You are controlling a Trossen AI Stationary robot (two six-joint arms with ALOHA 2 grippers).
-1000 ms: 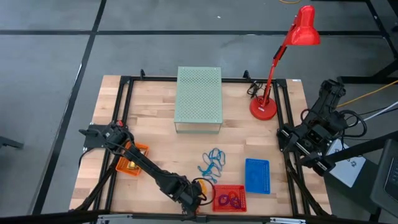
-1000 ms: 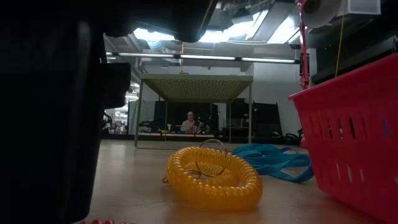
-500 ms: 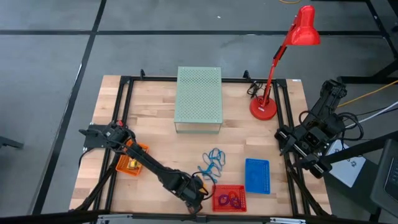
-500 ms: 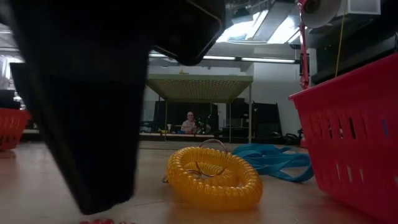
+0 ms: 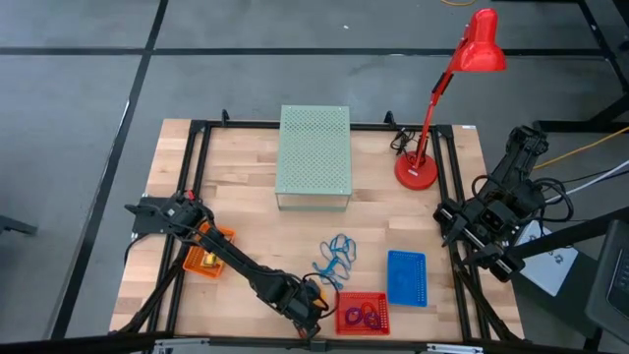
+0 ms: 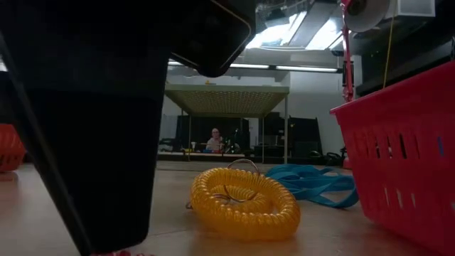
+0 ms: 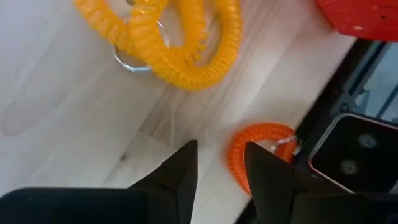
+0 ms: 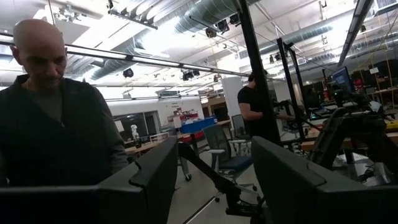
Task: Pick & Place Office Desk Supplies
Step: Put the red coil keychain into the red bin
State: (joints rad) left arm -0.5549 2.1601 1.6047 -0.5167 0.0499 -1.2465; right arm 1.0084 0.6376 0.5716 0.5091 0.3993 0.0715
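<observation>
The wooden table [image 5: 256, 197] carried the pale green perforated box [image 5: 314, 157] at the back, the red desk lamp [image 5: 432, 118] towards the right, a blue tray [image 5: 406, 277] and a red basket [image 5: 362, 313] along the front edge, and an orange bin [image 5: 208, 258] on the left; the left arm reached low across the front, its left gripper [image 7: 219, 171] set down near the front edge just beside the red basket; the right arm waited well apart at the table's right edge, its right gripper [image 8: 214, 180] raised and looking out into the room, where people stood, its jaws standing wide and holding nothing.

The move hung on two coiled rings; the yellow coil [image 7: 180, 37] lay flat on the wood farther out ahead of the left fingers [image 7: 180, 174]; the smaller orange coil [image 7: 258, 152] lay flat too, close by, with one fingertip over it and its near rim showing between the two; the jaws stood partly apart with mostly bare wood in the gap, gripping nothing; the blue loops [image 5: 336, 256] lay farther back, towards mid-table.

By my reading the left arm was far the nearer; it would need a small sideways shift to straddle the orange coil's rim squarely.
</observation>
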